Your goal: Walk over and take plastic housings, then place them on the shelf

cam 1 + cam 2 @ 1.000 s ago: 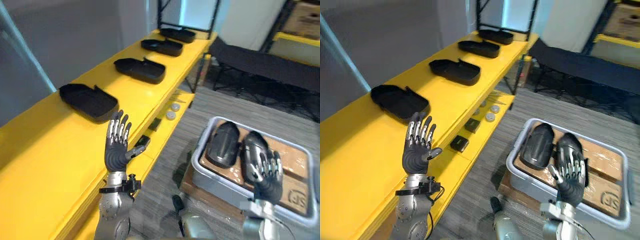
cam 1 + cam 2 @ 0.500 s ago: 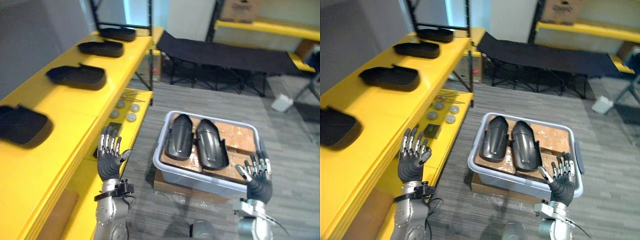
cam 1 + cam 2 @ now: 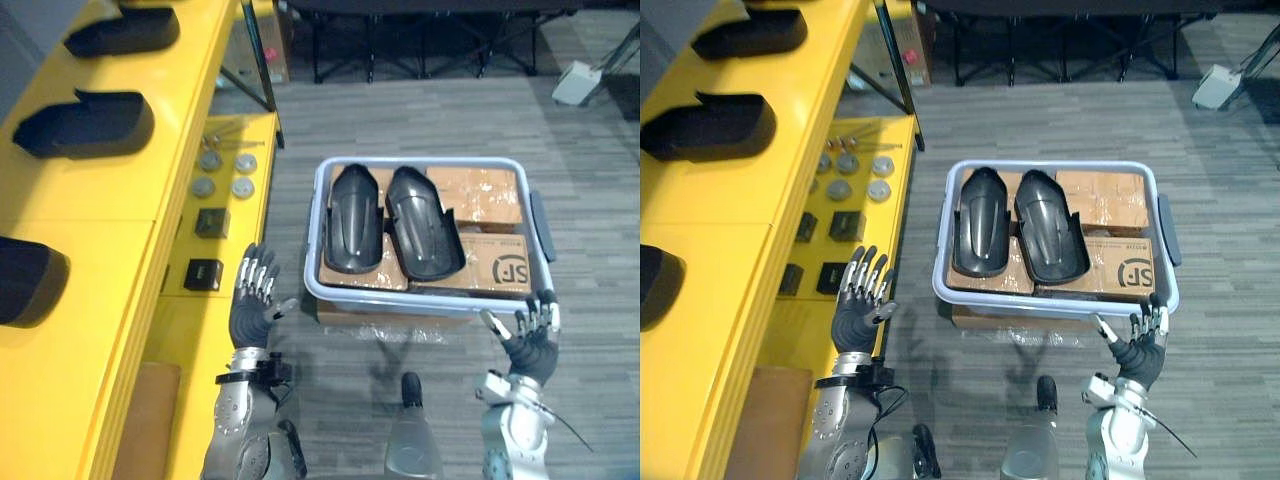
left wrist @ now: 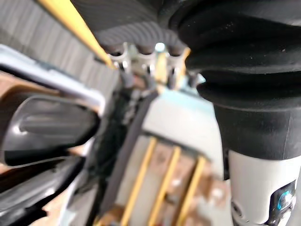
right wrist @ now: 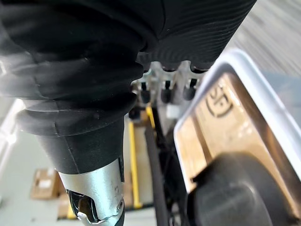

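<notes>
Two black plastic housings [image 3: 355, 232] [image 3: 421, 236] lie side by side in a pale grey tub [image 3: 325, 292] on the floor, resting on cardboard boxes [image 3: 477, 190]. More black housings [image 3: 85, 123] sit on the yellow shelf [image 3: 80, 250] along the left. My left hand [image 3: 254, 302] is raised with straight fingers, left of the tub's near corner and beside the shelf edge. My right hand [image 3: 530, 329] is open too, just in front of the tub's near right corner. Neither hand holds anything.
On the shelf's lower yellow ledge lie several small round discs [image 3: 222, 173] and two small black boxes [image 3: 205, 272]. A black cot [image 3: 1060, 10] stands behind the tub. A white object [image 3: 581, 81] sits on the grey floor at the far right.
The camera has swung down and right: the tub now lies straight ahead and the shelf has slid to the left edge. Both hands stay raised and open.
</notes>
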`<state>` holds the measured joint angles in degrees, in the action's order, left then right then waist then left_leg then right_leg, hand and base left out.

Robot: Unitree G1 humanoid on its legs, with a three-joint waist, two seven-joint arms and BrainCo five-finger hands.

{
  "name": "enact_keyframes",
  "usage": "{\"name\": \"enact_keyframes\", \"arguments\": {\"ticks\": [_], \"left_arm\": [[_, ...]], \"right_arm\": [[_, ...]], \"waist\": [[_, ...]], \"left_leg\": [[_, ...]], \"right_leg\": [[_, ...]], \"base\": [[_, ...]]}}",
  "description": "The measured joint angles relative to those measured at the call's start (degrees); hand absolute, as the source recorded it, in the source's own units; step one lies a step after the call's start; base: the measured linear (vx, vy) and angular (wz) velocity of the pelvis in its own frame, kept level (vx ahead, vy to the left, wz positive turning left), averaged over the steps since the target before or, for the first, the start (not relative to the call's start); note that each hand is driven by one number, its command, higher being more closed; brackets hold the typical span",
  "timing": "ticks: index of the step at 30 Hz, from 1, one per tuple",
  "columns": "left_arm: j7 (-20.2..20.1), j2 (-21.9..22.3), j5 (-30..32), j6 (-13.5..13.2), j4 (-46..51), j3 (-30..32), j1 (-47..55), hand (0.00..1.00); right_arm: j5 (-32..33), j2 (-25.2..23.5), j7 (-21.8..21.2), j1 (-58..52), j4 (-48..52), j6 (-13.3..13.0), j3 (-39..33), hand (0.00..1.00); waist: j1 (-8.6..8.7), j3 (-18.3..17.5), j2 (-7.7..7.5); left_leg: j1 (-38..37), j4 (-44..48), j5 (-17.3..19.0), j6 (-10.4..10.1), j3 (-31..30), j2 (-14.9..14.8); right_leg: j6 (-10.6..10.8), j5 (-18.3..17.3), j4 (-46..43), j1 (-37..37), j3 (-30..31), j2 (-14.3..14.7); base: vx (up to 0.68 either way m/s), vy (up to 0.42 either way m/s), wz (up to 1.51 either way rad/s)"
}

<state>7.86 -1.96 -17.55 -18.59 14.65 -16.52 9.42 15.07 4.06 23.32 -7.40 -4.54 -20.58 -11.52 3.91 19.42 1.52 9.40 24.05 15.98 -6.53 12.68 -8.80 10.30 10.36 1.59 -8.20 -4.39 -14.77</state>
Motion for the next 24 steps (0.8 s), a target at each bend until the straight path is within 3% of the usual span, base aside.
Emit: {"name": "enact_keyframes", "arguments": {"ticks": [4, 5, 8, 9, 14, 18, 22, 24], "left_arm": [[1.28, -0.49, 2.35, 0.15, 2.40, 0.10, -3.77, 0.00], [1.63, -1.34, 2.29, 0.52, 2.40, -0.02, -5.06, 0.00], [1.93, -4.05, 1.68, 2.64, 1.89, -0.03, -6.13, 0.00], [1.56, -4.53, 1.61, 3.81, 1.30, -0.11, -6.13, 0.00], [0.10, -5.53, 1.62, 7.70, -7.99, -2.30, -5.83, 0.00], [-2.15, -5.42, -0.02, 7.68, -14.51, -5.20, -5.61, 0.00], [-3.20, -5.16, -0.57, 5.72, -17.13, -7.96, -4.53, 0.00], [-3.73, -4.70, -0.61, 4.18, -18.26, -9.12, -4.46, 0.00]], "right_arm": [[1.36, 4.43, 3.34, 11.42, -11.73, 2.27, -4.84, 0.00], [2.82, 6.54, 4.42, 14.65, -15.09, 2.57, -6.70, 0.00], [6.56, 12.73, 5.82, 23.00, -23.22, 5.05, -9.44, 0.00], [7.04, 16.18, 6.18, 26.30, -26.65, 6.15, -10.16, 0.00], [11.55, 27.89, 3.62, 39.79, -39.61, 9.70, -8.93, 0.00], [12.91, 35.52, 1.53, 48.16, -47.42, 10.84, -4.43, 0.00], [13.34, 39.78, 1.30, 54.87, -52.49, 13.20, -0.42, 0.00], [13.25, 40.00, 1.29, 57.37, -55.25, 15.22, 1.01, 0.00]], "waist": [[-0.71, 3.20, 0.91], [-1.65, 4.17, 1.15], [-2.28, 5.42, 1.22], [-3.18, 5.56, 1.23], [-5.08, 5.79, 1.86], [-7.01, 7.06, 4.30], [-7.96, 7.94, 7.12], [-8.37, 8.10, 7.49]], "left_leg": [[2.32, 0.82, -0.07, -0.10, -2.86, -0.03], [3.21, 1.23, -0.08, -0.08, -3.44, 0.07], [6.16, 2.51, -0.26, -0.09, -5.74, 0.22], [7.10, 2.56, -0.59, -0.14, -6.21, 0.29], [9.85, 3.66, -0.87, -0.05, -8.49, 0.71], [11.23, 4.26, -0.99, 0.14, -9.49, 0.96], [12.65, 4.30, -1.62, 0.27, -10.62, 1.06], [12.74, 3.66, -2.11, 0.15, -10.71, 1.11]], "right_leg": [[-0.56, 1.21, 0.41, 0.24, -3.42, 0.26], [-0.85, 1.45, 0.79, 0.18, -3.67, 0.27], [-0.72, 1.58, 0.95, -0.38, -5.88, 0.29], [-0.83, 1.87, 0.95, -1.02, -6.51, 0.29], [-0.82, 2.04, 0.94, -1.97, -8.71, 0.27], [-0.83, 2.04, 0.01, -2.99, -10.21, 0.16], [-0.85, 2.02, -1.08, -4.12, -12.45, 0.09], [-1.00, 1.92, -1.86, -4.84, -13.05, -0.02]], "base": [[-0.05, -0.025, 0.27], [-0.07, 0.004, 0.29], [-0.07, 0.000, 0.32], [-0.06, -0.003, 0.29], [-0.02, 0.002, 0.18], [-0.04, 0.001, 0.10], [-0.05, -0.016, 0.08], [-0.06, -0.019, 0.05]]}}
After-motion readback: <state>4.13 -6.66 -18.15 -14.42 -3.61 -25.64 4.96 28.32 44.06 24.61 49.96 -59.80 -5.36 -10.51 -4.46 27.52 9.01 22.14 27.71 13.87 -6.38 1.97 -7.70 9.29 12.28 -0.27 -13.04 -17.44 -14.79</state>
